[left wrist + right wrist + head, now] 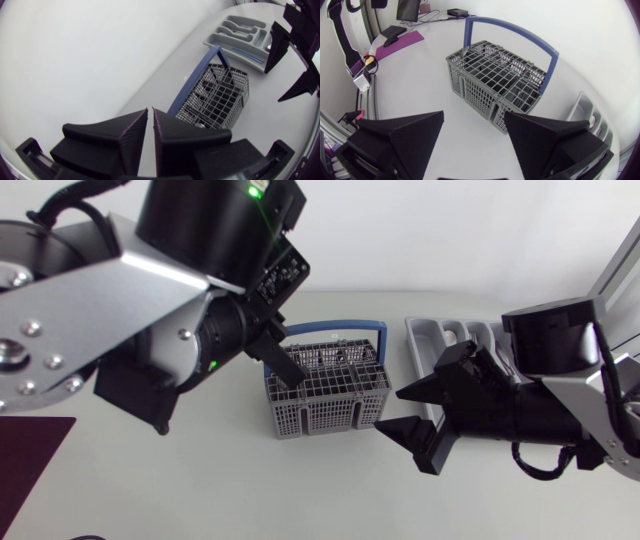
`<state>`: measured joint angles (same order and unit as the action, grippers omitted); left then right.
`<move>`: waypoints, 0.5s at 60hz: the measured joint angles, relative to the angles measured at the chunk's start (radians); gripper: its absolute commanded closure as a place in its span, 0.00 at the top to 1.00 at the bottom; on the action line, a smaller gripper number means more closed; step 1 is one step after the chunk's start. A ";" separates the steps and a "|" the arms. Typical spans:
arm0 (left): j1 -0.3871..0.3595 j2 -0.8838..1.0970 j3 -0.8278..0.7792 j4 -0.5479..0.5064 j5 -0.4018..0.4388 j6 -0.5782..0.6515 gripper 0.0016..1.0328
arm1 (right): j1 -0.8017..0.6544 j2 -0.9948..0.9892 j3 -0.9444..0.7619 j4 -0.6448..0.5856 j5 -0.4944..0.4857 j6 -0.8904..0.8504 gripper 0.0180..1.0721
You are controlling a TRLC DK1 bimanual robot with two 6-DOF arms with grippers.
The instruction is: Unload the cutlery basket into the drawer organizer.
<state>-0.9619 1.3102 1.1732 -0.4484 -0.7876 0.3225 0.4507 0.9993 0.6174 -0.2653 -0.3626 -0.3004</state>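
The grey wire cutlery basket (325, 395) with a blue handle (335, 327) stands mid-table. My left gripper (285, 366) hangs over its left rim, shut with nothing between the fingers (150, 131); in the left wrist view the basket (217, 95) lies ahead of it. My right gripper (400, 412) is just right of the basket, open and holding nothing. From the right wrist the basket (495, 82) is seen ahead of the open gripper (474, 132). The grey drawer organizer (445, 338) lies behind the right arm, partly hidden.
A maroon mat (30, 455) lies at the table's front left corner. In the left wrist view the organizer (242, 35) has some cutlery in its compartments, and my right arm's fingers (278, 45) show beside it.
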 measured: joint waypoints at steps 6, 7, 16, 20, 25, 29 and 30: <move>-0.002 0.021 -0.001 -0.041 0.005 -0.010 0.40 | 0.000 -0.001 -0.003 0.000 0.000 0.000 0.83; -0.001 0.027 -0.001 -0.045 0.006 -0.012 0.43 | 0.000 -0.001 -0.003 0.000 0.000 -0.001 0.83; 0.013 0.050 -0.001 -0.079 0.047 -0.027 0.64 | 0.000 0.000 -0.004 0.000 0.000 -0.016 0.83; 0.027 0.050 -0.001 -0.085 0.050 -0.034 0.71 | 0.000 0.013 0.000 -0.010 -0.009 -0.016 0.83; 0.043 0.049 -0.008 -0.085 0.060 -0.035 0.77 | 0.000 0.058 0.028 -0.025 -0.037 -0.016 0.83; 0.058 0.041 -0.029 -0.084 0.094 -0.035 0.78 | -0.001 0.103 0.063 -0.026 -0.065 -0.012 0.83; 0.063 0.038 -0.036 -0.083 0.104 -0.035 0.79 | -0.001 0.116 0.073 -0.026 -0.072 -0.010 0.83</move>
<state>-0.8993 1.3479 1.1374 -0.5316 -0.6834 0.2878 0.4496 1.1149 0.6907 -0.2913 -0.4343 -0.3099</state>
